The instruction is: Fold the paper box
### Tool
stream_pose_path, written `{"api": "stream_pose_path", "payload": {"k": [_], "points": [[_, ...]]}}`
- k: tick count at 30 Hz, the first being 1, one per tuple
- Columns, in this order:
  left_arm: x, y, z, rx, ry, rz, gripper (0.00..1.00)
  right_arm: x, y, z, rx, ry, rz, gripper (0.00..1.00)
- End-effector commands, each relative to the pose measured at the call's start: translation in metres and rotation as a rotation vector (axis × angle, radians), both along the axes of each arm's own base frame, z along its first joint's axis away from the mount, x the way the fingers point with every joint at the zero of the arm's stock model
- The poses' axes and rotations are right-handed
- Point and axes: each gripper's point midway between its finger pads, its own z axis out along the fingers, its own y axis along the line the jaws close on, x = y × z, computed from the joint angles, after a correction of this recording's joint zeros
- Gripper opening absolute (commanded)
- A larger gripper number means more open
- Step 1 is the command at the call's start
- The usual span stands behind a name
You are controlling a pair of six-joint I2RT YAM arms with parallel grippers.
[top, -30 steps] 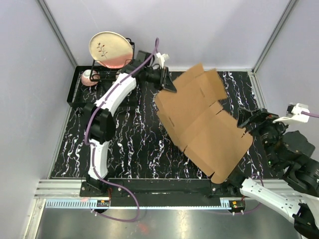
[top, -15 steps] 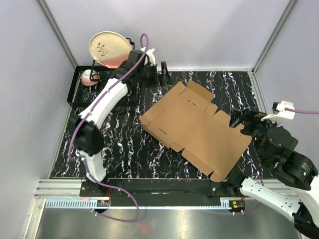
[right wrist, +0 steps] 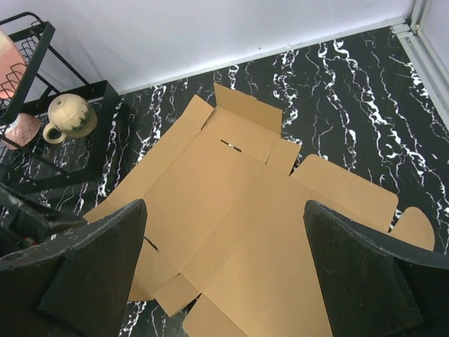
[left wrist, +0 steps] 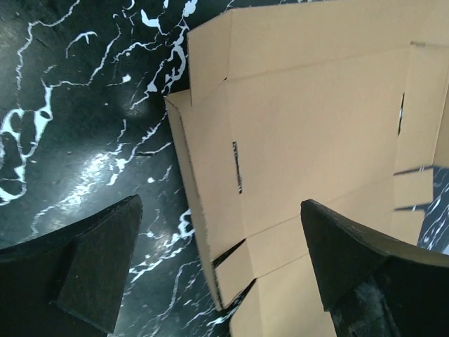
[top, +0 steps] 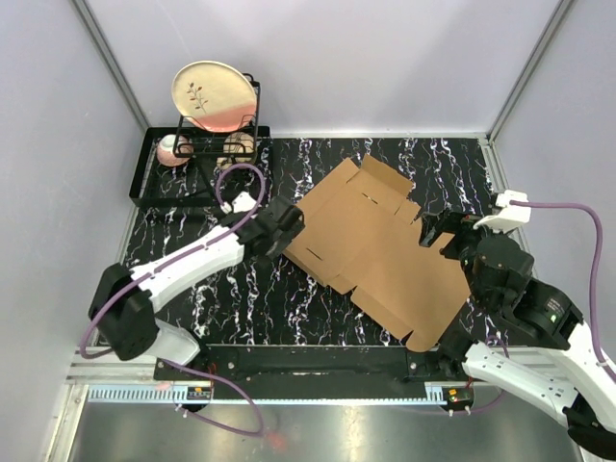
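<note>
The paper box [top: 385, 252] is a brown die-cut sheet lying flat and unfolded on the black marbled table, with one small flap [top: 385, 178] standing up at its far edge. My left gripper [top: 292, 224] hovers open over the sheet's left edge. In the left wrist view the slit side flaps [left wrist: 242, 260] lie between its spread fingers [left wrist: 98, 270], and nothing is held. My right gripper [top: 445, 236] is open above the sheet's right side. The right wrist view looks down on the whole sheet [right wrist: 238, 210] between wide black fingers [right wrist: 368, 274].
A black wire dish rack [top: 159, 183] stands at the back left with an upright plate [top: 214, 96], a pink mug [top: 171, 149] and a cream mug [top: 238, 144]. Grey walls close in the table, and a metal rail [top: 289, 371] runs along the near edge.
The left gripper let go of the sheet's far left corner and opened; the raised sheet dropped flat. The left arm drew back from the rack to the sheet's left edge. The right arm shifted left.
</note>
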Motion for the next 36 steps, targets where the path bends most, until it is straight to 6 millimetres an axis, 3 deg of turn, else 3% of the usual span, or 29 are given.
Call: {"api": "stream_pose_path", "payload": {"k": [1, 12, 15, 16, 17, 18, 23, 25, 28, 30, 31, 34, 35, 36], "points": [[0.017, 0.0, 0.022, -0.036, -0.076, 0.235, 0.99, 0.003, 0.012, 0.0, 0.055, -0.005, 0.027, 1.0], [0.008, -0.023, -0.051, 0.04, 0.128, 0.197, 0.99, -0.001, 0.003, -0.007, 0.022, 0.009, 0.011, 1.0], [0.005, -0.033, -0.071, 0.047, 0.18, 0.148, 0.92, -0.001, 0.003, -0.006, 0.02, 0.009, 0.011, 1.0], [0.003, -0.033, -0.077, 0.057, 0.193, 0.133, 0.8, -0.001, 0.002, -0.004, 0.023, 0.007, 0.01, 1.0], [-0.001, -0.032, -0.085, 0.067, 0.213, 0.127, 0.73, -0.002, 0.002, -0.004, 0.023, 0.006, 0.013, 1.0], [0.002, -0.034, -0.085, 0.059, 0.206, 0.119, 0.66, -0.002, 0.002, -0.003, 0.025, 0.005, 0.013, 1.0], [0.008, -0.037, -0.079, 0.063, 0.163, 0.045, 0.09, -0.003, -0.002, 0.0, 0.022, -0.001, 0.003, 1.0], [0.009, -0.037, -0.075, 0.077, 0.155, 0.009, 0.0, -0.004, -0.002, 0.003, 0.027, -0.007, 0.004, 1.0], [0.016, -0.04, -0.054, 0.113, 0.103, -0.094, 0.0, -0.005, -0.005, 0.01, 0.027, -0.02, 0.003, 1.0], [0.029, -0.049, -0.019, 0.111, 0.021, -0.171, 0.0, -0.007, -0.008, 0.016, 0.024, -0.033, -0.001, 1.0], [0.041, -0.058, 0.011, 0.134, -0.052, -0.273, 0.0, -0.007, -0.01, 0.018, 0.02, -0.038, -0.004, 1.0], [0.061, -0.068, 0.056, 0.206, -0.149, -0.487, 0.0, -0.009, -0.015, 0.029, 0.018, -0.059, -0.011, 1.0], [0.072, -0.076, 0.096, 0.177, -0.22, -0.513, 0.0, -0.01, -0.016, 0.034, 0.019, -0.067, -0.007, 1.0], [0.079, -0.069, 0.109, 0.194, -0.231, -0.527, 0.0, -0.01, -0.016, 0.036, 0.02, -0.072, -0.007, 1.0]]}}
